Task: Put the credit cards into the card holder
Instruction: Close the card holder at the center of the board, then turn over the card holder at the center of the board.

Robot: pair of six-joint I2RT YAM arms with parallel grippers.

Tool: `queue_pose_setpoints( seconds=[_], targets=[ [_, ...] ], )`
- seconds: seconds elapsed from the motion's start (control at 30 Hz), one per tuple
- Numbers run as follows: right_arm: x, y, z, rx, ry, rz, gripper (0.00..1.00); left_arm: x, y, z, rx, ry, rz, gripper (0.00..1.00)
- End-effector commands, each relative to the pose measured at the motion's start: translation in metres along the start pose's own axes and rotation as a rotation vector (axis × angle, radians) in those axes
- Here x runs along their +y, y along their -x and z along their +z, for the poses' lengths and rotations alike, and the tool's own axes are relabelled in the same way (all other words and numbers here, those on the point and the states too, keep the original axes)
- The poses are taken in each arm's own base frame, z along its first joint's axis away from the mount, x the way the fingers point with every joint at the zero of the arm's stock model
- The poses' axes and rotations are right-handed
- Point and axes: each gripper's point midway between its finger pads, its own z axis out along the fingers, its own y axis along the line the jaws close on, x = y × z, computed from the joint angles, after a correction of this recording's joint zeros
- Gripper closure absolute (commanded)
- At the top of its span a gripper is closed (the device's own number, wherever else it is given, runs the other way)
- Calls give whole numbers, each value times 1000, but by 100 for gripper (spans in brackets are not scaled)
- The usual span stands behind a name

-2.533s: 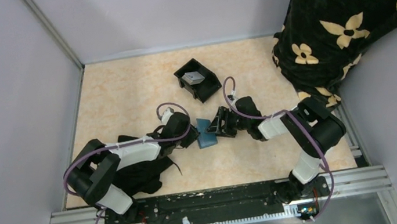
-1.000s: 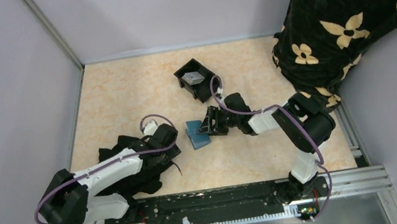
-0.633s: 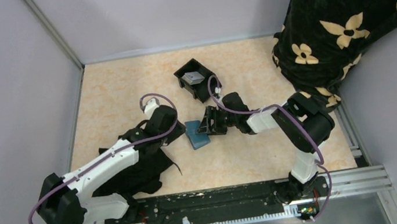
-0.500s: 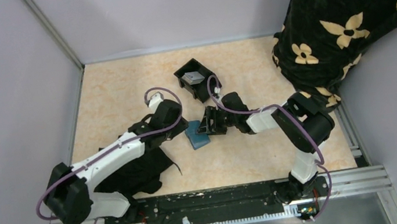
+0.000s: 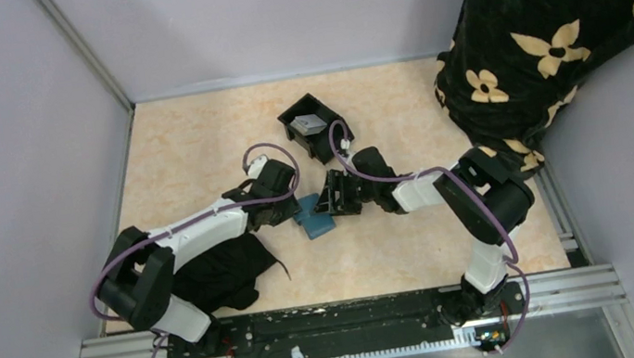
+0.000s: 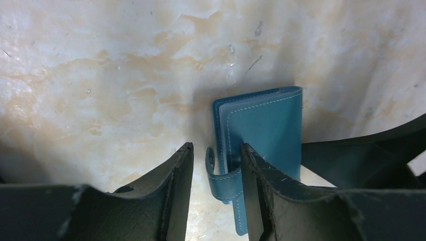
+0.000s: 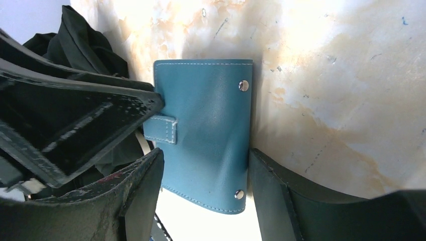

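Teal card holder part-hidden overhead, right jaws open around it, left jaws spread astride strap

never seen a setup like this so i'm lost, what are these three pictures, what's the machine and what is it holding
It is a robot: two arms bolted at the near edge of a table, each ending in a two-finger gripper. The wide picture looks down from above and behind them. The other two come from a camera on each wrist, so the dark shapes at the bottom are that arm's own fingers. On the table lie a teal card holder, a black tray with a grey card inside, and a crumpled black cloth. A flowered blanket sits far right. The right gripper is open around the card holder. The left gripper is open, straddling the holder's strap.
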Motion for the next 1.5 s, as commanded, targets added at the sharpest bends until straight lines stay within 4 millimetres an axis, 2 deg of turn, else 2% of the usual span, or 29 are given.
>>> queue_pose_setpoints(
  seconds=[0.0,0.23,0.5,0.63,0.77,0.87,0.97,1.07,1.2,1.3,1.4,1.47],
  targets=[
    [-77,-65,-6,171,-295,44,36,16,-25,10,92,34,41,54],
    [-79,-71,-5,189,-297,38,36,43,-60,19,191,93,56,55],
    [-85,-93,-3,271,-327,7,36,68,-81,25,239,147,69,54],
    [-79,-103,0,296,-307,-9,37,75,-91,28,262,156,61,55],
    [-72,-112,3,309,-276,0,46,76,-94,30,268,158,59,55],
    [-69,-112,4,296,-262,15,60,75,-95,32,271,152,52,55],
    [-65,-106,3,267,-260,8,79,70,-95,33,271,139,41,54],
    [-60,-93,-1,226,-277,-21,99,62,-83,30,242,125,35,52],
    [-54,-66,-13,149,-345,-103,100,42,-53,21,161,78,8,47],
    [-45,-37,-25,82,-399,-180,100,28,-27,11,99,39,-25,45],
    [-27,-4,-42,-4,-462,-277,100,17,-1,-3,31,2,-65,43],
    [-21,12,-55,-47,-538,-345,100,13,12,-11,-7,-26,-90,42]
  ],
)
